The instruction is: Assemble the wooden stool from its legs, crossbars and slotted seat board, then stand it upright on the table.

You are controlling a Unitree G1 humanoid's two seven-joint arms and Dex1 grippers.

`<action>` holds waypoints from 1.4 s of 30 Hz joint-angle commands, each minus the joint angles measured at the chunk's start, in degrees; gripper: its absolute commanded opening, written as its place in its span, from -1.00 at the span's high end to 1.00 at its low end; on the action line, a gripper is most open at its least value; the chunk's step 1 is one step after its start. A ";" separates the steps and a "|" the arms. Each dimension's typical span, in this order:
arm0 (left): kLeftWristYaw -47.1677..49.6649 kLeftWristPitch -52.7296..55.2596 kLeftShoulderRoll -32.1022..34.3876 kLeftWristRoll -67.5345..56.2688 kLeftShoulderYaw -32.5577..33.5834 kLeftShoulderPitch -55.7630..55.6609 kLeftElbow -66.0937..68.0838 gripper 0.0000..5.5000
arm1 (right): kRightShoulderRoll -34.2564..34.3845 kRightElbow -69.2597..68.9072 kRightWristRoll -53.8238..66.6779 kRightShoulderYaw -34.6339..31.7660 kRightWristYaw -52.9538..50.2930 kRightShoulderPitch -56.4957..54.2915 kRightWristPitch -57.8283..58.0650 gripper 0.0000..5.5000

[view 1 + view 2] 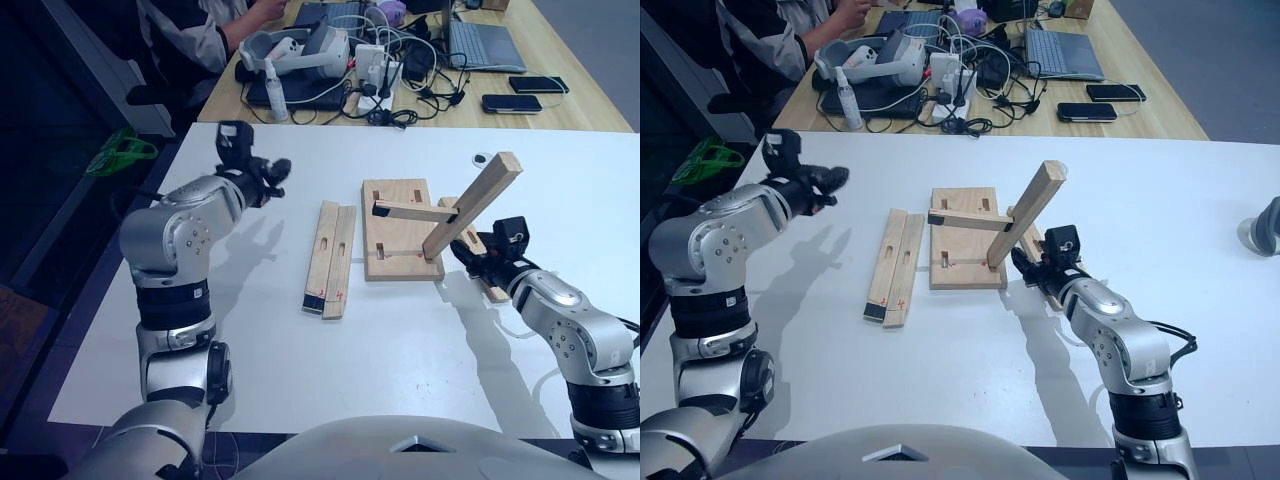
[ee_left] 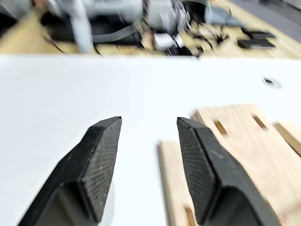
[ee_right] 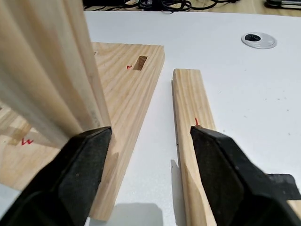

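Pale wood seat board (image 1: 400, 235) with red marks; pale slotted bars (image 1: 330, 258), ends black; white table (image 1: 300, 350); left gripper (image 2: 148, 136) fingers (image 2: 101, 165) black, finely cross-hatched.

Both head eyes look forward and down from six o'clock over the white rectangular table (image 1: 300, 360), sharing most of its top, while each wrist camera skims low and close toward twelve o'clock, both catching the flat slotted pale wooden seat board (image 1: 395, 240).

Seat board (image 1: 402, 243) flat on table (image 1: 300, 370); two loose bars (image 1: 330, 258) side by side left of it; tilted leg (image 1: 472, 205) at its right edge, crossbar (image 1: 415, 211) reaching left over board; another bar (image 3: 188, 122) just right.
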 commanded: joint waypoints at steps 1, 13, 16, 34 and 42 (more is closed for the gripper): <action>-0.98 8.42 -3.10 -3.38 4.10 -2.50 3.40 0.22 | 0.73 1.43 -1.87 -1.99 -0.13 -1.73 0.04 -0.15; -4.65 18.08 -1.53 -3.15 -1.27 1.33 0.91 0.22 | 6.85 1.39 -4.58 -6.98 -4.82 -8.10 -0.33 -0.15; -5.42 18.14 -0.79 -2.43 -3.14 3.01 0.42 0.22 | 9.56 1.16 -5.84 -8.07 -7.95 -9.74 -1.03 -0.15; -8.01 16.79 3.47 0.73 -12.48 11.22 -7.74 -0.09 | 14.38 2.34 -9.91 -10.06 -10.51 -13.86 -2.63 -0.16; -10.19 15.33 6.12 0.79 -15.89 13.81 -9.09 -0.09 | 14.75 2.56 -10.09 -10.27 -10.72 -14.98 -2.62 -0.16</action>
